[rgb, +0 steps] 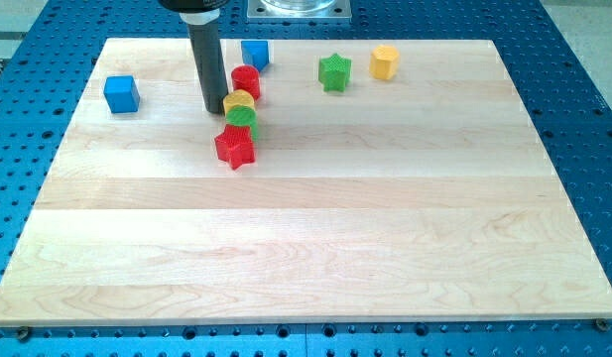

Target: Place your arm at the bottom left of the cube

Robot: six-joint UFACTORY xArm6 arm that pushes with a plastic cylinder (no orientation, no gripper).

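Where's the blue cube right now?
The blue cube sits alone near the board's upper-left corner in the camera view, left of my tip.

Eight blocks sit on the board — two blue, two red, two yellow, two green. By shape: one blue cube (121, 94) and a second blue block (254, 54); a red star (235, 147) and a red cylinder (246, 80). The rest — a yellow hexagonal block (384, 61), a yellow block (239, 101), a green star (334, 72), a green block (242, 120).
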